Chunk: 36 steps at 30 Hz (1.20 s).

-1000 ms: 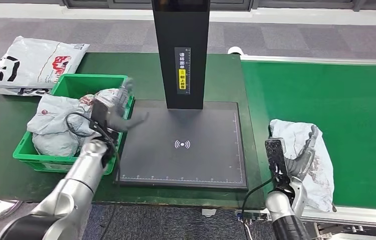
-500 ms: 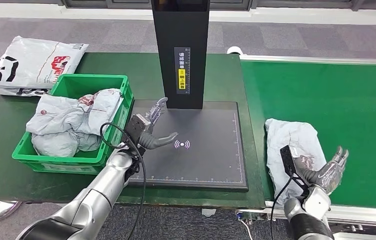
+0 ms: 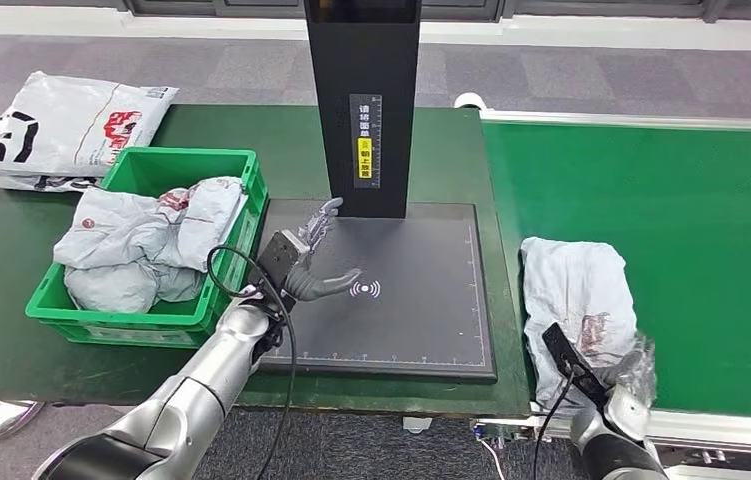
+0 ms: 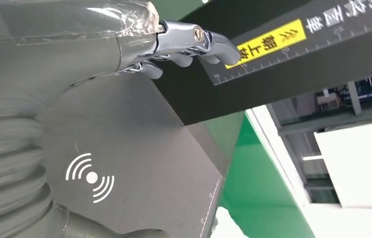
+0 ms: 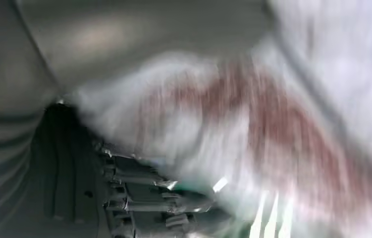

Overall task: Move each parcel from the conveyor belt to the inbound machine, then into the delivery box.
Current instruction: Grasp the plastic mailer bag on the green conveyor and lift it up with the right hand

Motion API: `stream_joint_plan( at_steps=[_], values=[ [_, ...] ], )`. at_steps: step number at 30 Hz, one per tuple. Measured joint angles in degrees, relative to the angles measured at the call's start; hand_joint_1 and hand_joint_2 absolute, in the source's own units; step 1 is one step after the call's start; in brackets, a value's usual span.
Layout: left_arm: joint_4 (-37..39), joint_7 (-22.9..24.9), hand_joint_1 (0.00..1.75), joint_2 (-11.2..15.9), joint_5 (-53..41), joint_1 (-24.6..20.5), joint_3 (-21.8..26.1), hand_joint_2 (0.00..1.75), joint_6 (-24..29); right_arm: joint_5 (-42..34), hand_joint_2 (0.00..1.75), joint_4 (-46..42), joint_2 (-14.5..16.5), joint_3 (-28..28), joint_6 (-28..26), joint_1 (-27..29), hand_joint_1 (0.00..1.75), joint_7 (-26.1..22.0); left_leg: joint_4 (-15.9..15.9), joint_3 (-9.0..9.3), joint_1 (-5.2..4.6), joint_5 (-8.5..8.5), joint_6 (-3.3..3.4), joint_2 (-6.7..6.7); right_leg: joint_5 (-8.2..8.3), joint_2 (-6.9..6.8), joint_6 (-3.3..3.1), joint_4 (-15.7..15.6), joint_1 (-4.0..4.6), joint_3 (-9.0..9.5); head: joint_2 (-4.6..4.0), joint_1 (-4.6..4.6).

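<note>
Right now you are looking down at a green table with a black scanner (image 3: pixel 381 300) in the middle, its flat plate lying under a tall black post. A green belt (image 3: pixel 691 240) is running along the right side, and a grey parcel (image 3: pixel 576 300) is lying on the belt's near left edge, just beside the scanner plate. It is a crumpled plastic mailer with red print, so you are likely dealing with something light, soft and slippery that will sag and fold when lifted. Judging by the wrinkles, a bunched fold near the middle should be offering a better hold than a flat edge, which could slide out of the fingers.

Your right hand (image 3: pixel 626 385) is sitting at the parcel's near end, touching or very close to it. The right wrist view is blurred, showing dark fingers (image 5: pixel 164 198) against the wrinkled plastic, so you cannot tell whether the hand is gripping yet.

Your left hand (image 3: pixel 311 260) is hovering over the scanner plate's left part, fingers spread and holding nothing, with fingertips (image 4: pixel 218 47) reaching toward the post.

A green box (image 3: pixel 191 170) is sitting left of the scanner, already holding grey parcels. Another bag (image 3: pixel 61 130) is lying on the table's far left.
</note>
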Motion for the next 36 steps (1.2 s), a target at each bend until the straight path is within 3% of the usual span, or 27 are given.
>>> stream_joint_plan(
  at_steps=[1,4,12,17,23,36],
  values=[
    [0.0,0.2,0.00,0.0,-0.1,-0.2,-0.1,1.75,-0.1,-0.1,1.75,0.3,0.2,-0.1,3.4,-0.3,1.75,-0.9,0.0,0.13,0.02,-0.07,-0.02,0.14,-0.01,0.13,0.00,0.0,0.04,0.09,0.00,-0.01],
    [-0.3,0.6,0.00,0.1,-0.2,-0.4,-0.2,1.75,-0.1,-0.1,1.75,1.0,0.7,-0.4,6.5,-1.0,1.75,-2.2,0.0,0.48,0.11,-0.25,-0.03,0.39,-0.07,0.39,0.01,-0.1,0.11,0.40,0.00,-0.01],
    [-1.1,1.0,0.00,0.2,-0.6,-0.4,-0.4,1.75,-0.1,-0.6,1.75,1.1,0.8,-0.8,6.2,-1.5,1.75,-3.6,0.0,0.76,0.16,-0.25,-0.04,0.50,0.01,0.51,0.00,-0.1,0.18,0.69,0.00,0.00],
    [-2.2,1.4,0.00,0.5,-0.7,0.1,-0.4,1.75,-0.1,-1.9,1.75,1.1,1.1,-0.8,4.4,-1.5,1.75,-5.3,0.0,0.84,0.17,-0.24,-0.05,0.57,0.02,0.58,-0.01,-0.1,0.19,0.75,0.00,0.00],
    [-3.0,1.6,0.00,0.9,-0.7,1.0,-0.4,1.75,0.2,-3.3,1.75,0.9,1.8,-0.8,-1.8,-1.4,1.75,-6.0,0.0,0.78,0.18,-0.18,0.00,0.54,0.04,0.52,0.01,-0.1,0.14,0.72,0.00,0.00],
    [-3.8,1.8,0.00,1.2,-0.7,1.7,-0.4,1.75,0.5,-3.7,1.75,0.7,2.5,-0.8,-3.9,-1.4,1.75,-6.3,0.0,0.67,0.17,-0.19,0.03,0.47,0.02,0.49,0.03,-0.1,0.10,0.66,0.00,0.00]
  ],
)
